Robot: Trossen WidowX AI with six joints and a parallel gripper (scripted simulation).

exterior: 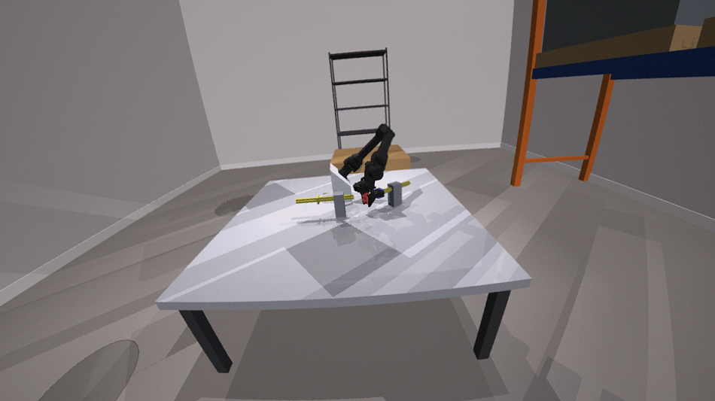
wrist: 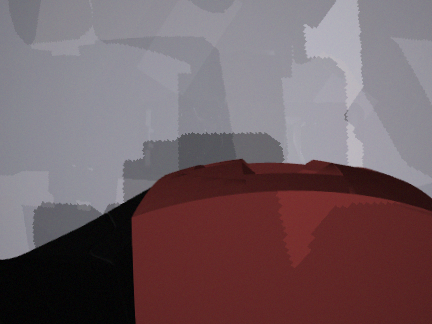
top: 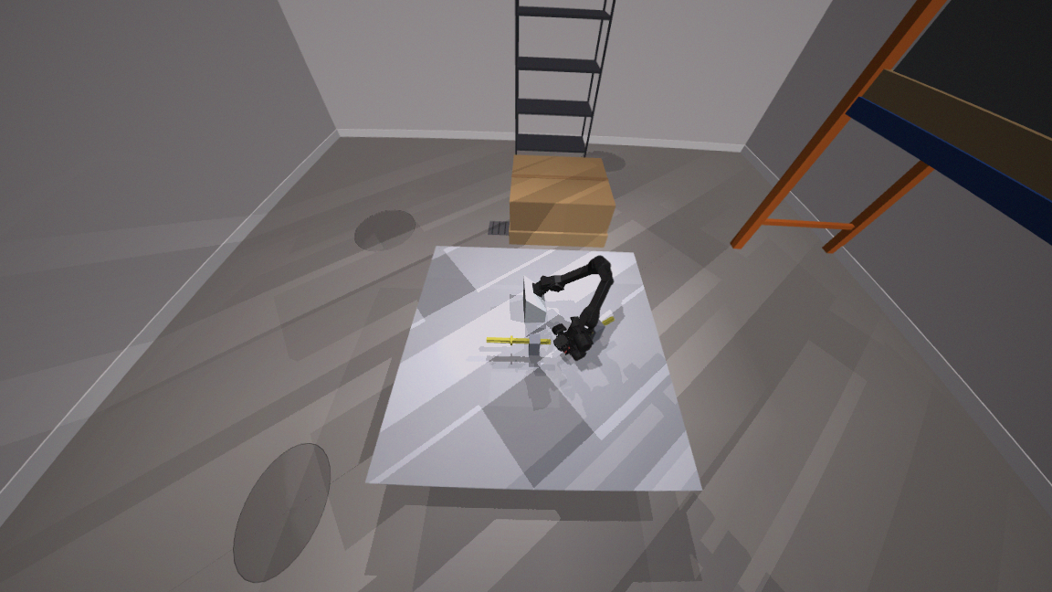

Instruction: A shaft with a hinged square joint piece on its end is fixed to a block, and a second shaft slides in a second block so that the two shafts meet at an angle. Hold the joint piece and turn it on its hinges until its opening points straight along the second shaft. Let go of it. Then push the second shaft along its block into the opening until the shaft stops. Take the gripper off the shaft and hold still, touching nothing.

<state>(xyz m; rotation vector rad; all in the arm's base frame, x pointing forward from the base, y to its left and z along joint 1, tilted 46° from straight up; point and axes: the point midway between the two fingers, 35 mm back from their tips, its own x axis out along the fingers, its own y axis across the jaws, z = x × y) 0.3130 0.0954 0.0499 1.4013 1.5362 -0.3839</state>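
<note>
Grey table (exterior: 399, 278), black arm (top: 597, 283) folded downward, jaws clamped on red joint piece (wrist: 280, 280).

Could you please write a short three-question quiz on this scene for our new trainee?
1. True or false: the jaws of the gripper are closed on something.
2. Which part fills the lower wrist view? A) a yellow shaft B) the red joint piece C) a grey block
3. Fill in: the yellow shaft passes through a grey ____ on the table.

Key: 1 true; 2 B; 3 block.
</note>
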